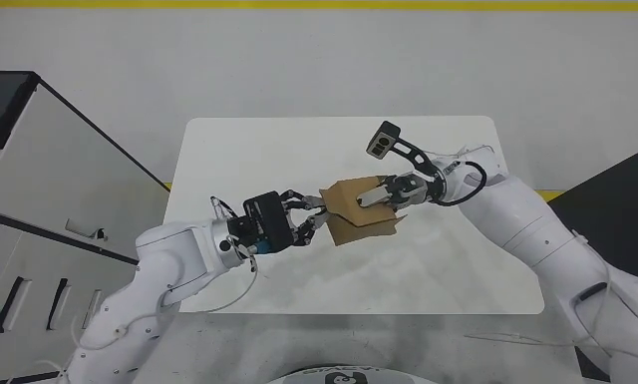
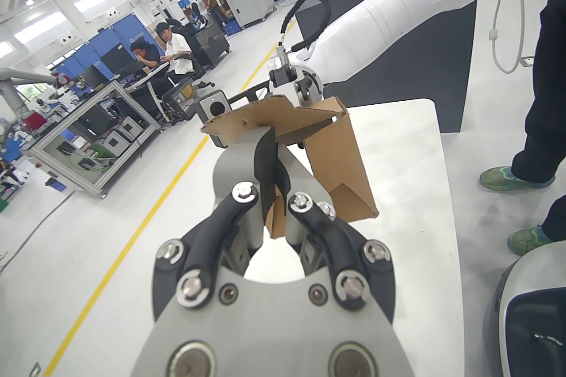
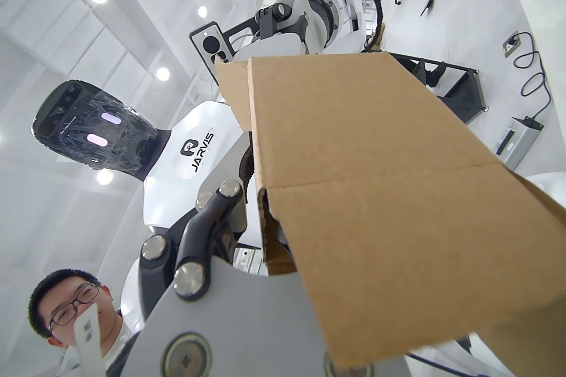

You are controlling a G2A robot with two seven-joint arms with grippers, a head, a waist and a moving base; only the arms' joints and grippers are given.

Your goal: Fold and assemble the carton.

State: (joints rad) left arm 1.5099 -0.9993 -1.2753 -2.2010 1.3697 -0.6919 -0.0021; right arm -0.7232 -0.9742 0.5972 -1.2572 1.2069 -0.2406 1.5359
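Carton (image 1: 357,214) is at the middle of the table (image 1: 449,274), between my two grippers. My left gripper (image 1: 313,225) is pinched narrow on a flap at its left side. My right gripper (image 1: 375,196) meets its right side and grips it.

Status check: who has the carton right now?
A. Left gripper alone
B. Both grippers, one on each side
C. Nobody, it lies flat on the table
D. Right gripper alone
B: in the top view the left gripper and the right gripper each clamp the carton from opposite sides, over the table.
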